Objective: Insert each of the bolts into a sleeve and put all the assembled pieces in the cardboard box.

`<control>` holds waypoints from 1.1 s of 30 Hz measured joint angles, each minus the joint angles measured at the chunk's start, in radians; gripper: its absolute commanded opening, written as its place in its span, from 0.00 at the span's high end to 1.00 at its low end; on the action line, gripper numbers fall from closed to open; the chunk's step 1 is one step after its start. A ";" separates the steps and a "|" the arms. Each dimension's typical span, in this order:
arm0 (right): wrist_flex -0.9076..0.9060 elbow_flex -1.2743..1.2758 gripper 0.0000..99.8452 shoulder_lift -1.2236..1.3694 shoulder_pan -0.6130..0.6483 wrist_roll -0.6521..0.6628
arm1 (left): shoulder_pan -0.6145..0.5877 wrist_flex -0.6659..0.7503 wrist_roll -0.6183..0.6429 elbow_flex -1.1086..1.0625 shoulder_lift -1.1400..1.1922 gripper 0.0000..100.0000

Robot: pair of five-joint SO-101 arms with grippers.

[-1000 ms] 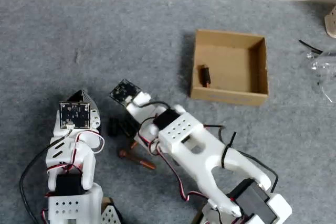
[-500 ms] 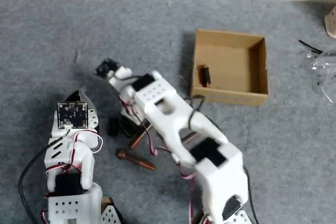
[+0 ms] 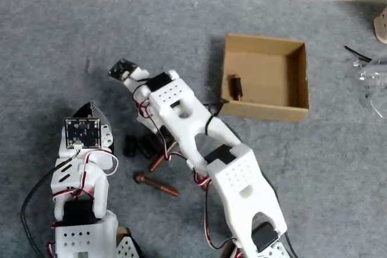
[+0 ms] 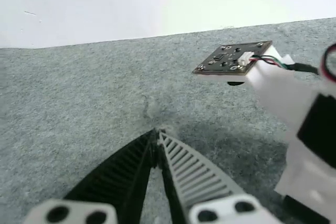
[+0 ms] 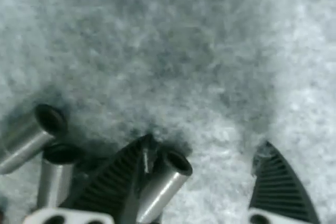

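Having swung our right gripper (image 5: 205, 156) forward, we hold its jaws apart, a sleeve (image 5: 160, 184) lying lengthwise between them against one finger.

High view gives you soft, even light on the grey mat (image 3: 48, 40), no glare. The cardboard box (image 3: 263, 110) drops a faint shadow off its left side, so the light leans in from the right. In the left wrist view the white wall (image 4: 105, 3) is bright, with a soft shadow under the camera board (image 4: 233, 59). The right wrist view is dimmer, with dark shadow pooled round the sleeves (image 5: 26, 135).
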State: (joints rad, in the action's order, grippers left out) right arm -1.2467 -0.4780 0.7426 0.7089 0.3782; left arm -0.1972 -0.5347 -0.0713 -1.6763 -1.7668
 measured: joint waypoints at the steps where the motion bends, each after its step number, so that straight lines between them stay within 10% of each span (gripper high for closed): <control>1: -0.015 -0.005 0.73 0.000 -0.003 0.000 | 0.000 0.000 0.000 0.000 0.000 0.99; 33: -0.175 -0.021 0.74 -0.048 -0.003 -0.184 | 0.000 0.000 0.000 0.000 0.000 0.99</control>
State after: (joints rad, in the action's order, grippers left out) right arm -1.4216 -0.4994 0.6951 0.7058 0.1941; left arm -0.1972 -0.5347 -0.0713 -1.6763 -1.7668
